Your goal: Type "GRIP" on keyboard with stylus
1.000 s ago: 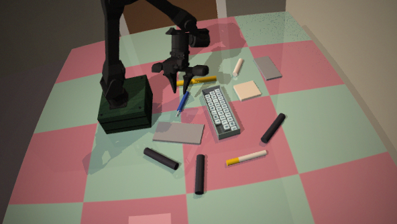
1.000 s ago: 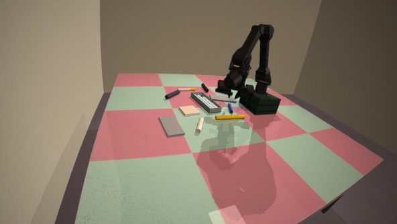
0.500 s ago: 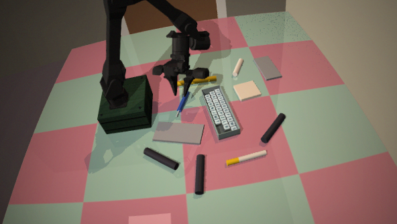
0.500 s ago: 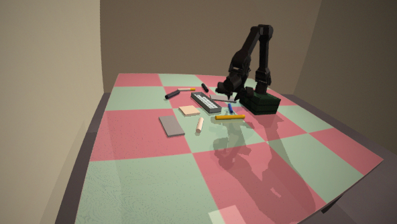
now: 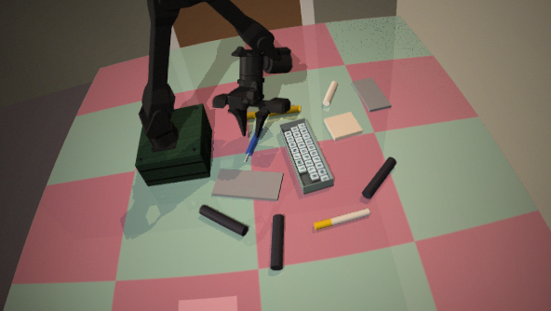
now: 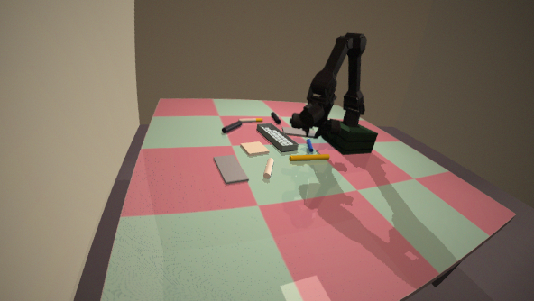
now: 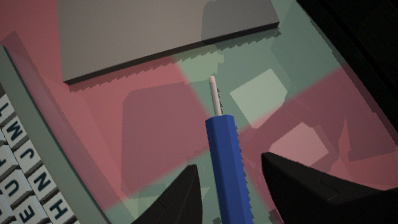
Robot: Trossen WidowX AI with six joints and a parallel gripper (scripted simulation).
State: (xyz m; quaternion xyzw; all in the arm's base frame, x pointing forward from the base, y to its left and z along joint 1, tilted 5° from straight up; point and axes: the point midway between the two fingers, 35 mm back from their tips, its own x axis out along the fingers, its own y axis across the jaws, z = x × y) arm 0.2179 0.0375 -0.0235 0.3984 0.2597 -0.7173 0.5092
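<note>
The stylus (image 7: 227, 160) lies flat on the bench near its middle, between the arm's base block (image 5: 173, 145) and the keyboard (image 5: 306, 154), its pale tip aimed at the grey pad (image 5: 248, 183). Its long axis runs straight through the gap of the gripper (image 7: 230, 192), which hangs over the blue barrel's rear part with one finger (image 7: 176, 197) on either side. The jaws stand partly open, wider than the barrel, with daylight on both sides, so they hold nothing. Closing should catch the barrel crosswise.
</note>
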